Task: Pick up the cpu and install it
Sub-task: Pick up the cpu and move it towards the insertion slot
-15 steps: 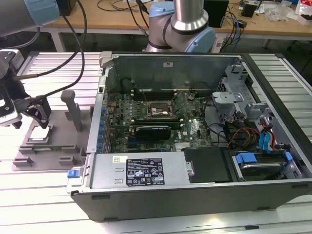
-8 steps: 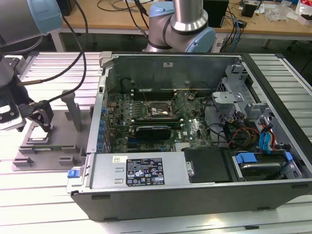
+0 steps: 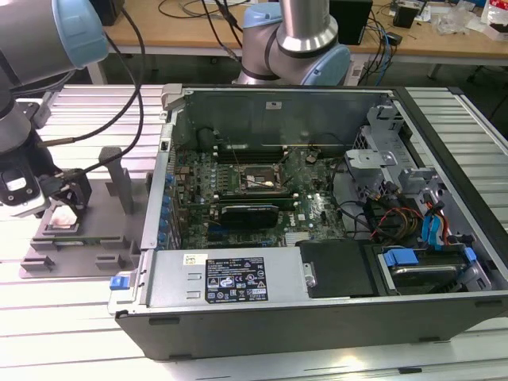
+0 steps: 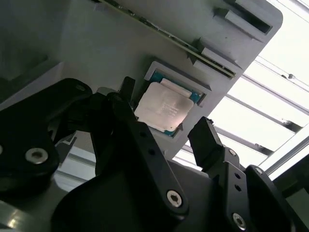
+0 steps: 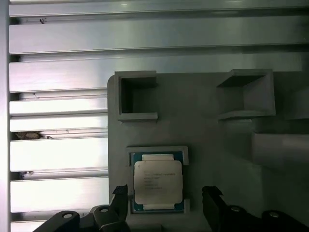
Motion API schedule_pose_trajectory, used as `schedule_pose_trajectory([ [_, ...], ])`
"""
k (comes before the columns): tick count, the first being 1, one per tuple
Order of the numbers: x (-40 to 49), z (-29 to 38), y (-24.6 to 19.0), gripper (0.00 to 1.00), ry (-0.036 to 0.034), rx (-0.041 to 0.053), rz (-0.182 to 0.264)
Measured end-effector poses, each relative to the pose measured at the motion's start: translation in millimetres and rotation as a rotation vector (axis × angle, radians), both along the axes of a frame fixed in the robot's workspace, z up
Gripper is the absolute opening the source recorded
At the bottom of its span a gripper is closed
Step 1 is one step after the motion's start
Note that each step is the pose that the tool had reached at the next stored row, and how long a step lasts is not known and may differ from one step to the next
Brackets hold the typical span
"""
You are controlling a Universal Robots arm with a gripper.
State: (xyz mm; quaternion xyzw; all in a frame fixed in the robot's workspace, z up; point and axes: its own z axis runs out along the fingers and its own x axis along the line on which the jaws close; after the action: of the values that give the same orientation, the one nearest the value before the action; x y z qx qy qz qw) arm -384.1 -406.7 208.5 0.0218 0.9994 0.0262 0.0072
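First wrist view: gripper [image 5: 165,193] spread wide and empty, its fingers [image 5: 215,209] straddling the cpu [image 5: 158,181], which lies flat in the grey fixture [image 5: 207,145] recess directly beneath and between them (neither appears to touch it).

The chip [image 5: 158,180] is left uncovered from above in its shallow pocket. Narrow gaps on two opposite sides are taken up by the spread fingers [image 5: 120,197] of the gripper [image 5: 165,195]. Passage toward the computer case [image 3: 317,329] is narrowed by upright blocks [image 3: 119,178] on the grey fixture [image 3: 79,238] and barred by the case's raised side wall [image 3: 157,190].
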Motion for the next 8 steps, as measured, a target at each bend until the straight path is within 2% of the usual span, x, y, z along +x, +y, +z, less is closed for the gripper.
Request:
schedule_pose_trajectory([
  [2,0.0,-3.0,1.0,0.72,0.0002,-0.0002,0.004],
  [5,-0.1,-11.0,2.5,0.72,0.0002,-0.0014,0.017],
  [8,0.0,-13.1,4.0,0.72,0.0001,-0.0013,0.023],
])
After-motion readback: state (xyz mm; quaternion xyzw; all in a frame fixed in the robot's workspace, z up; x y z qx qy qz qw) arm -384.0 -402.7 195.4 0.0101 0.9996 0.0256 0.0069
